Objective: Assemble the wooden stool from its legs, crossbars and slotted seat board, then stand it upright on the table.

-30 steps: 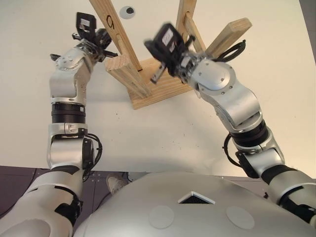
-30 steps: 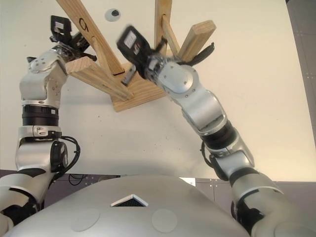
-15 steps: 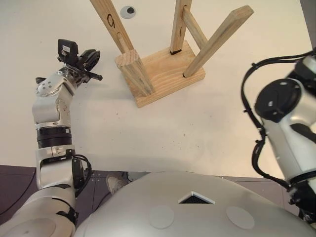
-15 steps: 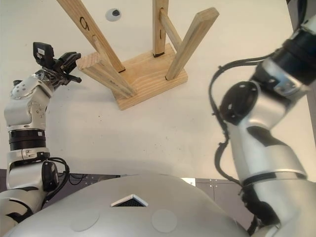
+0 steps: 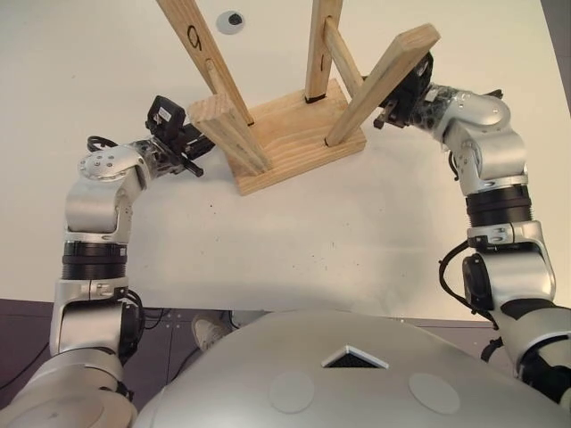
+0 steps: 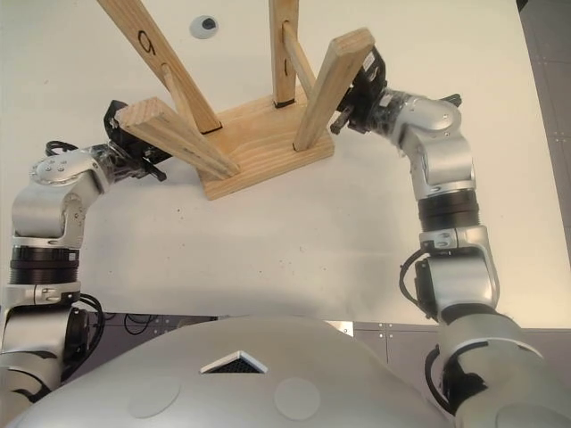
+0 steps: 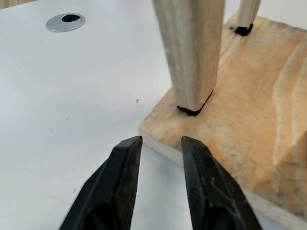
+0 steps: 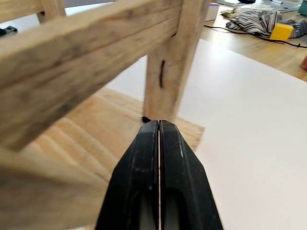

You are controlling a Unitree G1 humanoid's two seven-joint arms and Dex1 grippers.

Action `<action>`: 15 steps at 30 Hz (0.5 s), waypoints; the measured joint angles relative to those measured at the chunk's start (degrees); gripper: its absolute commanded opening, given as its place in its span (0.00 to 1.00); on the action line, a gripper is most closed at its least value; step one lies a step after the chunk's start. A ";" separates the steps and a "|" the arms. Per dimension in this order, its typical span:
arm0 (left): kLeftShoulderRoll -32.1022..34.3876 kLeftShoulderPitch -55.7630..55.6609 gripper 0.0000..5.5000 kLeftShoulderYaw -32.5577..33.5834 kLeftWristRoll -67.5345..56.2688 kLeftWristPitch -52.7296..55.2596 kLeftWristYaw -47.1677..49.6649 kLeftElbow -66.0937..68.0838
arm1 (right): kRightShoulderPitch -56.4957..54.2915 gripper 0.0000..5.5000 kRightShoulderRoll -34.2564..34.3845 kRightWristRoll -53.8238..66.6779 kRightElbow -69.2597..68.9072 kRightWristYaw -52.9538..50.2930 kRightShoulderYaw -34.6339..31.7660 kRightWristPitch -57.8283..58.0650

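White tabletop (image 5: 294, 241) runs out ahead of the robot, and both arms reach forward over it to either side of the work. On the near left, the left gripper (image 7: 160, 141) hangs low just off the corner of the pale rectangular slotted seat board (image 5: 303, 134). Its dark fingers are parted by a narrow gap and hold nothing. On the right, the right gripper (image 8: 158, 125) has its fingers pressed flat together, empty, its tip just beside the right-hand square wooden leg (image 5: 384, 85); whether it touches cannot be told.

The stool looks assembled but inverted. The board lies flat on the table, its long axis running diagonally from near left to far right. Four legs rise from it toward the camera, splaying outward: the near-left leg (image 5: 227, 125), the marked far-left leg (image 5: 192, 40) and the centre leg (image 5: 321, 45) beside the right one. A thin crossbar (image 5: 343, 53) ties the centre and right legs.

Judging by this, only the turn-over remains. The next move probably calls for a firm two-sided hold on the legs or board, so the right fingers must open first. Farthest off sits a small grey disc (image 5: 233, 19).
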 measured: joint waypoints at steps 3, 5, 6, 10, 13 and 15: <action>0.03 -1.98 0.26 0.18 1.04 -0.89 0.34 3.85 | 2.88 0.00 -2.65 -0.52 -5.70 3.30 2.70 2.37; -0.17 -2.28 0.26 -0.04 1.83 -1.61 0.85 5.64 | 5.41 0.00 -4.52 -1.53 -8.85 4.95 4.84 4.09; -0.19 -2.30 0.26 -0.06 2.18 -1.81 1.22 6.68 | 7.51 0.00 -4.85 -1.99 -10.43 5.62 5.94 5.44; -0.47 -2.40 0.26 0.05 3.27 -3.14 2.98 8.69 | 10.22 0.00 -6.53 -2.74 -14.72 6.51 8.24 8.69; -0.77 -2.40 0.26 0.09 3.33 -3.65 3.50 9.03 | 10.69 0.00 -6.40 -2.80 -15.93 6.44 9.26 9.15; -0.73 -2.40 0.26 0.09 3.54 -4.13 3.40 9.21 | 10.54 0.00 -6.17 -2.81 -14.44 5.30 9.00 8.20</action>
